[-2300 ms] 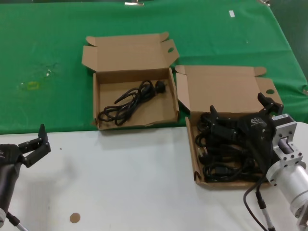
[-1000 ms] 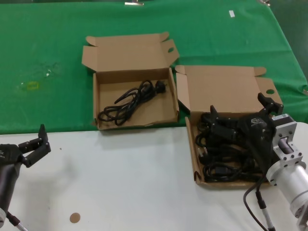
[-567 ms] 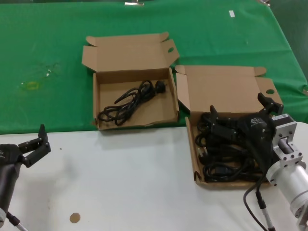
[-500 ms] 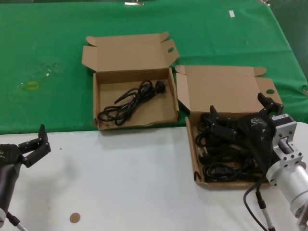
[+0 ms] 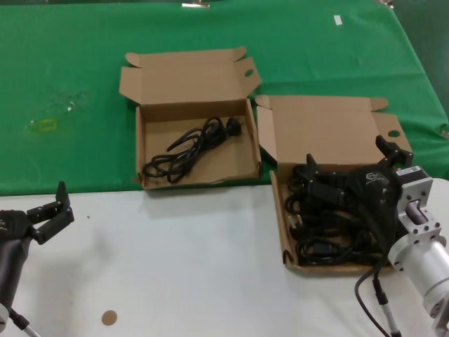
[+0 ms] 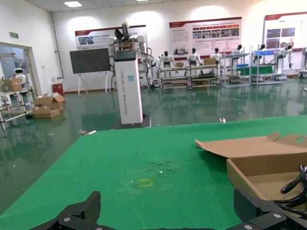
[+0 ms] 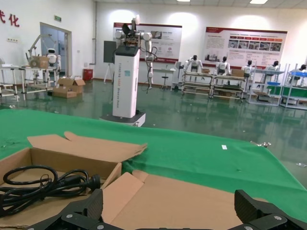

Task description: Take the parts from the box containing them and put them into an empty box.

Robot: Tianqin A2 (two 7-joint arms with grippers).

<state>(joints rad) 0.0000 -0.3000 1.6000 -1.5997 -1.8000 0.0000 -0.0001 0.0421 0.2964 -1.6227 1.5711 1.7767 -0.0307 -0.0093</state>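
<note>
The box containing the parts (image 5: 282,235) stands at the right, both lid flaps splayed outward, and is packed with several black coiled power cords (image 5: 319,228). My right gripper (image 5: 349,160) hovers open just over the cords' far end, nothing between its fingers. From the right wrist this box's raised lid (image 7: 187,201) fills the space beyond the right gripper (image 7: 170,206). The other box (image 5: 138,151), with both flaps splayed, holds one cord (image 5: 189,147), which shows too as the single cord (image 7: 45,184). My left gripper (image 5: 48,203) waits open at the table's left front, also seen as the left gripper (image 6: 168,211).
The left box stands on a green cloth (image 5: 84,84) that covers the far half; the near half is white tabletop (image 5: 196,267), under most of the right box. A yellowish mark (image 5: 47,125) is on the cloth at left, and a brown round spot (image 5: 108,317) near the front edge.
</note>
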